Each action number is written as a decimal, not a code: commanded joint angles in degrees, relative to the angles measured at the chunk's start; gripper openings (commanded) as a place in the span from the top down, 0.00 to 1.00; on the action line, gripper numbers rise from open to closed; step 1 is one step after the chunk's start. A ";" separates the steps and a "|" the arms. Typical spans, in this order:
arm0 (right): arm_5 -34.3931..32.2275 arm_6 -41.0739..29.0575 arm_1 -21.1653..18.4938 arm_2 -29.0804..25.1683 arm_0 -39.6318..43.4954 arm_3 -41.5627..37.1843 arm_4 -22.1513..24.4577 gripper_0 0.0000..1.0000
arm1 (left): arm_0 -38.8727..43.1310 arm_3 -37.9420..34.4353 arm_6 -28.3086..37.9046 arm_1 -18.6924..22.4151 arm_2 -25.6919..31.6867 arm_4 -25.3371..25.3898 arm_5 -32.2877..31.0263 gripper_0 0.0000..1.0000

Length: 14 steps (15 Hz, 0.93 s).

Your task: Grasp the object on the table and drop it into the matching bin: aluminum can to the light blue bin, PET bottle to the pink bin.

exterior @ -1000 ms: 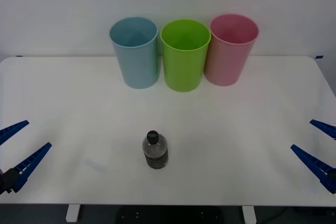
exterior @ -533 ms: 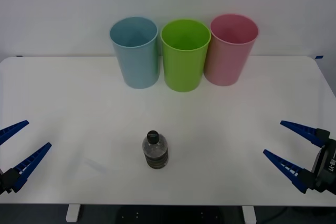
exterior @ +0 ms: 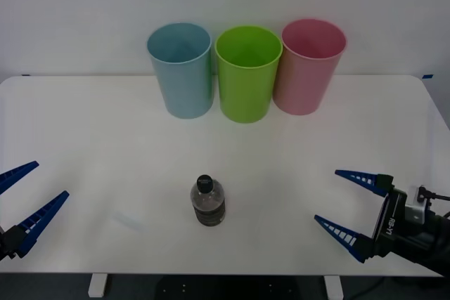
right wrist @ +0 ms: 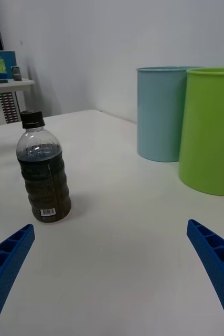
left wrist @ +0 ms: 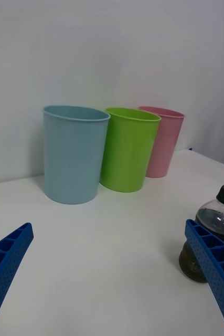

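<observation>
Front view: right gripper (exterior: pixel 350 206) wide apart, empty, apparently level with upright PET bottle (exterior: pixel 208 201).

PET bottle (right wrist: pixel 42 168) upright on the table (right wrist: pixel 122 262), black cap, dark liquid, barcode low on label. Light blue bin (right wrist: pixel 161 113) and lime green bin (right wrist: pixel 210 131) stand beyond. Right gripper (right wrist: pixel 112 273) fingers spread wide, bottle well ahead

Clear, glossy plastic on the bottle (right wrist: pixel 42 173), ribbed around its dark lower half, with a matt black cap. The desk (exterior: pixel 84 145) is smooth white with a soft sheen. Pink bin (exterior: pixel 309 64), light blue bin (exterior: pixel 181 68) and green bin (exterior: pixel 246 72): smooth plastic, satin finish.
</observation>
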 commanded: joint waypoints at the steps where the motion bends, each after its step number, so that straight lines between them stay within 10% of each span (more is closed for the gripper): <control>1: 0.68 1.02 0.00 4.48 -2.98 2.43 0.11 0.00 | 0.00 0.00 0.00 0.00 0.00 0.00 0.00 0.00; 14: 14.03 3.92 7.29 19.95 -9.83 2.87 5.39 0.00 | 0.00 0.00 0.00 0.00 0.00 0.00 0.00 0.00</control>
